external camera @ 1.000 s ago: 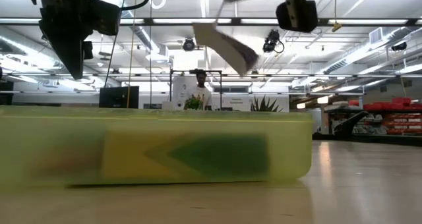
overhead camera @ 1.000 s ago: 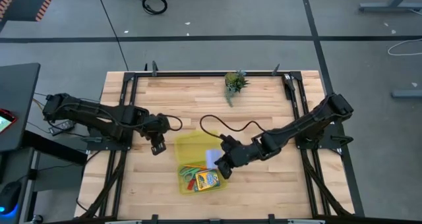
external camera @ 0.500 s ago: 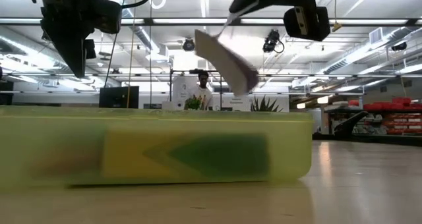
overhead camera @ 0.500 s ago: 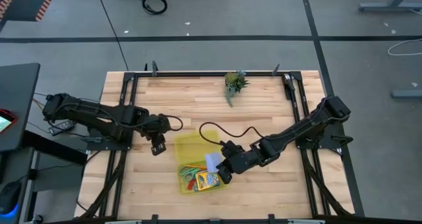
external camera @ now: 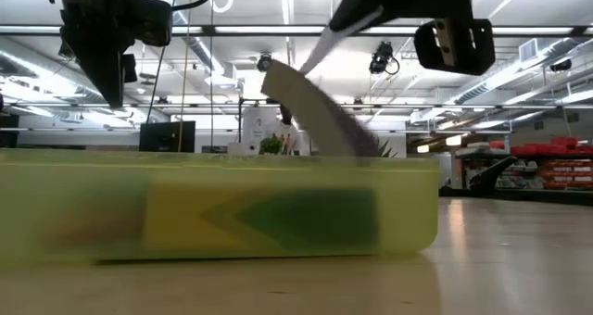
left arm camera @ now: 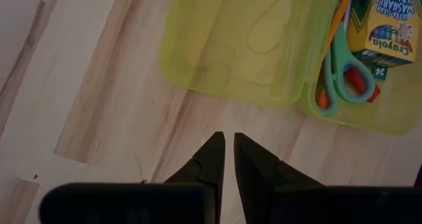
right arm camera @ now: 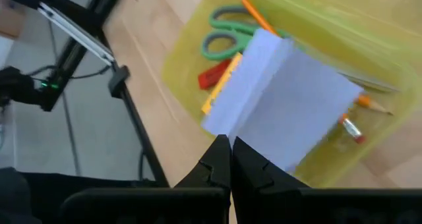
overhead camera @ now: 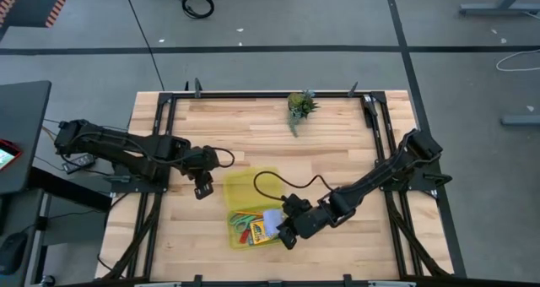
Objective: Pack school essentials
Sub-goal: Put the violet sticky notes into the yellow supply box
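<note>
- The right gripper [overhead camera: 285, 234] was clamped tight on one edge of the pale blue note pad [right arm camera: 283, 115], which hung tilted over the open yellow case [overhead camera: 239, 186].
- In the low view the note pad [external camera: 310, 111] slanted down, its lower corner about level with the case rim.
- Already inside lay the green-handled scissors [left arm camera: 339, 69], the crayon box [left arm camera: 389, 23], an orange pencil [right arm camera: 254, 12] and a small red block [right arm camera: 212, 74].
- To finish well, the judgement was to lower the pad flatter, over the crayon box and scissors, so it would not stand on its edge.
- Letting go only once the pad rested on the contents looked wisest.
- The left gripper [left arm camera: 227, 151] waited beside the case above bare table [overhead camera: 337, 143], fingers nearly together and holding nothing.
</note>
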Tool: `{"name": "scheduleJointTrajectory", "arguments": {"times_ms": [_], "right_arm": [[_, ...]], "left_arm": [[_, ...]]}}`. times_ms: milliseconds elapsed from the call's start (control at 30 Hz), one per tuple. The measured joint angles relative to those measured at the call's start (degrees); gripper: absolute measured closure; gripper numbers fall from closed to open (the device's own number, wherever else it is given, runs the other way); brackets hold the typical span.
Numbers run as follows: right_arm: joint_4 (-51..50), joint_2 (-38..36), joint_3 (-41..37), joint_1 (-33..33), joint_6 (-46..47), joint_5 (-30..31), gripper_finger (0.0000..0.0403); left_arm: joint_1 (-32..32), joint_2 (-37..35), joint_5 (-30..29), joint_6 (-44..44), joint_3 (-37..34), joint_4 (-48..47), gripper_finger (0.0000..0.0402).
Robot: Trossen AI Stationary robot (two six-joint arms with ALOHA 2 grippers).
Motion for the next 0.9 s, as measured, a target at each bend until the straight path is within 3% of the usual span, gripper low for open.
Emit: {"name": "scheduleJointTrajectory", "arguments": {"times_ms": [533, 900], "right_arm": [[0.78, 1.70, -0.02, 0.10, -0.66, 1.65, 0.0397], [3.82, 1.79, -0.01, 0.05, -6.35, 1.73, 0.0397]], "left_arm": [[-0.02, 0.00, 0.03, -0.11, 0.00, 0.17, 0.0367], [-0.02, 0.04, 0.02, -0.11, 0.00, 0.37, 0.0361]]}}
